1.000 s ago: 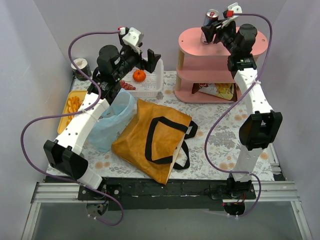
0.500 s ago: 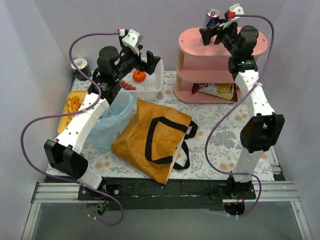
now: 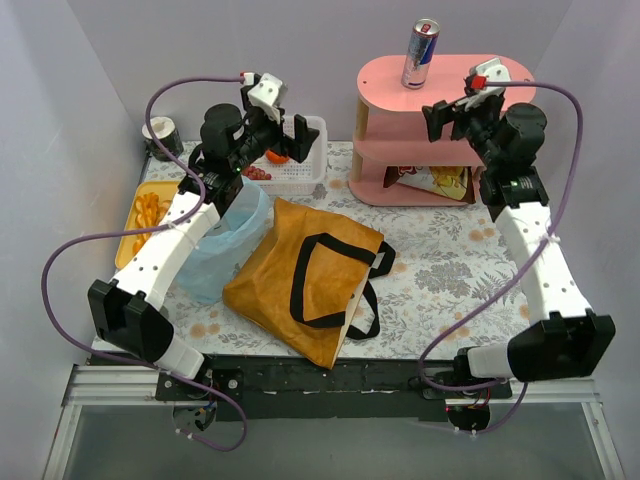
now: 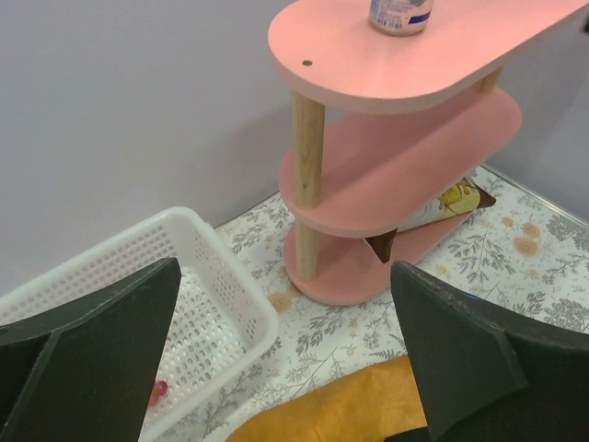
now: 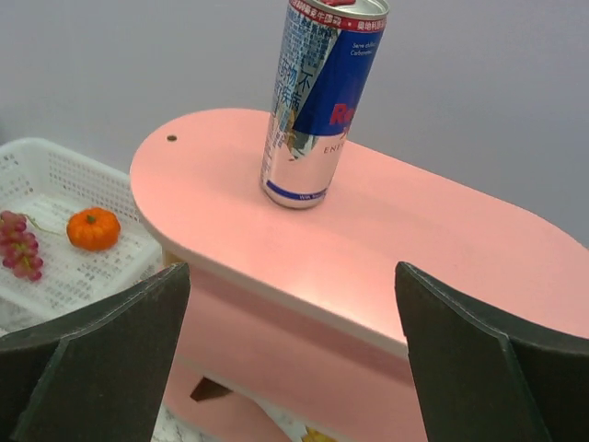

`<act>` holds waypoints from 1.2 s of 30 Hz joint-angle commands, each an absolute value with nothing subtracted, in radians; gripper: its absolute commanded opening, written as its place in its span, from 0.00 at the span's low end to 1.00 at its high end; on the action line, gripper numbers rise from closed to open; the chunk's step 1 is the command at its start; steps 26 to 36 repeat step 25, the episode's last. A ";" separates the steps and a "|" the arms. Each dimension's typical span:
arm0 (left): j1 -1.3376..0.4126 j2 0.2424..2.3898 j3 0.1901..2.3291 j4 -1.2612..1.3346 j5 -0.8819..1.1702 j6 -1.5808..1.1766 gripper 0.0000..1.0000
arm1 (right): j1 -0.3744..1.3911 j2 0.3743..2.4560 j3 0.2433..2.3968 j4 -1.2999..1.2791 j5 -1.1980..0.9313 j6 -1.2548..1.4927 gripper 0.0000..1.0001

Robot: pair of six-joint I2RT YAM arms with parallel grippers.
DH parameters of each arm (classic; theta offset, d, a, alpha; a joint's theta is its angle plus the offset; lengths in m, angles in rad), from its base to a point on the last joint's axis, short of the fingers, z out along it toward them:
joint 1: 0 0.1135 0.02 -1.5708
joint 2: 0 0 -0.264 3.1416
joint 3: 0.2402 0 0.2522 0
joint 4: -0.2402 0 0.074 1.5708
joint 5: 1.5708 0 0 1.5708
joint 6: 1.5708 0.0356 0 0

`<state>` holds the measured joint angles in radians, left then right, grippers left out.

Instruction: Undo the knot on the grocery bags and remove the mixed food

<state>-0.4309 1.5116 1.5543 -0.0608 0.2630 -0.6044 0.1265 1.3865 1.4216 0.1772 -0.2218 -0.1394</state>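
Observation:
The slim drink can (image 3: 421,52) (image 5: 322,92) stands upright on the top of the pink shelf (image 3: 455,78). My right gripper (image 3: 447,116) (image 5: 290,359) hangs open and empty just in front of that top, apart from the can. A snack packet (image 3: 440,181) (image 4: 442,204) lies on the bottom shelf. My left gripper (image 3: 288,140) (image 4: 285,368) is open and empty above the white basket (image 3: 312,168), which holds the orange fruit (image 5: 93,228) and grapes (image 3: 255,173). The pale blue bag (image 3: 225,240) stands open and the mustard tote (image 3: 300,270) lies flat on the table. Pastry pieces (image 3: 147,210) sit on a yellow tray.
A dark cup with a white rim (image 3: 160,135) stands in the back left corner. The tote's black straps (image 3: 345,265) spread toward the table's middle. The shelf's wooden post (image 4: 308,175) stands beside the basket. Grey walls close in on three sides.
My right gripper opened off the can, left it standing on the shelf top, and drew back toward the right. My left gripper sank slightly over the basket.

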 commanded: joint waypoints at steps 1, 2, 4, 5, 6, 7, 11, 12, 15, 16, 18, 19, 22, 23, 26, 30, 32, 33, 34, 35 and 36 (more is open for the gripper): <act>-0.417 1.440 1.523 -0.095 0.192 -0.655 0.98 | 0.133 1.293 1.437 -0.057 -0.272 -0.314 0.98; -0.407 1.430 1.511 -0.125 0.199 -0.693 0.98 | 0.141 1.298 1.487 -0.237 -0.293 -0.330 0.98; -0.402 1.410 1.479 -0.162 0.225 -0.707 0.98 | 0.172 1.304 1.509 -0.393 -0.325 -0.362 0.98; -0.402 1.396 1.461 -0.172 0.232 -0.713 0.98 | 0.187 1.299 1.512 -0.510 -0.313 -0.364 0.98; -0.402 1.373 1.419 -0.182 0.239 -0.713 0.98 | 0.224 1.278 1.482 -0.558 -0.286 -0.362 0.98; -0.402 1.359 1.401 -0.199 0.248 -0.716 0.98 | 0.242 1.261 1.453 -0.586 -0.185 -0.335 0.98; -0.402 1.312 1.310 -0.209 0.236 -0.719 0.98 | 0.284 1.164 1.326 -0.693 0.026 -0.269 0.98; -0.403 1.304 1.298 -0.209 0.232 -0.716 0.98 | 0.284 1.131 1.297 -0.718 0.044 -0.264 0.98; -0.403 1.287 1.264 -0.210 0.213 -0.703 0.98 | 0.287 1.073 1.272 -0.755 0.043 -0.258 0.98; -0.403 1.285 1.262 -0.216 0.209 -0.695 0.98 | 0.296 1.063 1.269 -0.756 0.061 -0.247 0.98; -0.405 1.292 1.282 -0.232 0.209 -0.695 0.98 | 0.333 1.052 1.288 -0.778 0.063 -0.233 0.98; -0.405 1.301 1.295 -0.248 0.216 -0.690 0.98 | 0.345 1.055 1.325 -0.804 0.052 -0.232 0.98; -0.410 1.310 1.327 -0.245 0.232 -0.681 0.98 | 0.379 1.077 1.370 -0.825 0.064 -0.215 0.98; -0.410 1.316 1.330 -0.244 0.232 -0.683 0.98 | 0.390 1.083 1.382 -0.821 0.087 -0.212 0.98; -0.410 1.318 1.321 -0.232 0.235 -0.687 0.98 | 0.400 1.095 1.378 -0.802 0.115 -0.219 0.98; -0.410 1.318 1.321 -0.232 0.235 -0.687 0.98 | 0.400 1.095 1.378 -0.802 0.115 -0.219 0.98; -0.410 1.318 1.321 -0.232 0.235 -0.687 0.98 | 0.400 1.095 1.378 -0.802 0.115 -0.219 0.98; -0.410 1.318 1.321 -0.232 0.235 -0.687 0.98 | 0.400 1.095 1.378 -0.802 0.115 -0.219 0.98; -0.410 1.318 1.321 -0.232 0.235 -0.687 0.98 | 0.400 1.095 1.378 -0.802 0.115 -0.219 0.98; -0.410 1.318 1.321 -0.232 0.235 -0.687 0.98 | 0.400 1.095 1.378 -0.802 0.115 -0.219 0.98; -0.410 1.318 1.321 -0.232 0.235 -0.687 0.98 | 0.400 1.095 1.378 -0.802 0.115 -0.219 0.98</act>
